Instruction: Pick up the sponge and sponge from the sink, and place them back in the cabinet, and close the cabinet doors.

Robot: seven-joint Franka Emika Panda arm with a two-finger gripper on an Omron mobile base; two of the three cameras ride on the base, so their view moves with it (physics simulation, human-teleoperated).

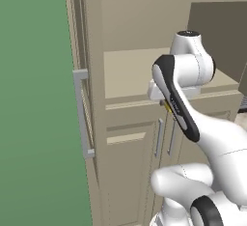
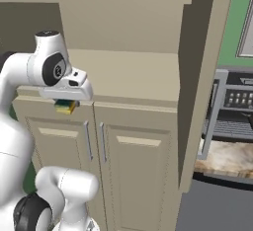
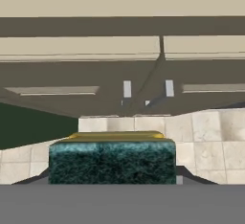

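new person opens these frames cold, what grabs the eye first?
First, the white arm's gripper hanging just in front of the open cabinet's beige shelf, with a green-and-yellow sponge pinched in its fingers; the hand view shows that sponge large at the bottom, above a tiled floor. Next, the tall cabinet doors swung wide open, one at the left edge of the opening and one at the right.

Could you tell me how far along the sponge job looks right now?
Done: one sponge is out of the sink. In hand: the gripper holds it just in front of the open cabinet's shelf. Left: set it inside, then shut the tall doors. No second sponge can be seen on the shelf.
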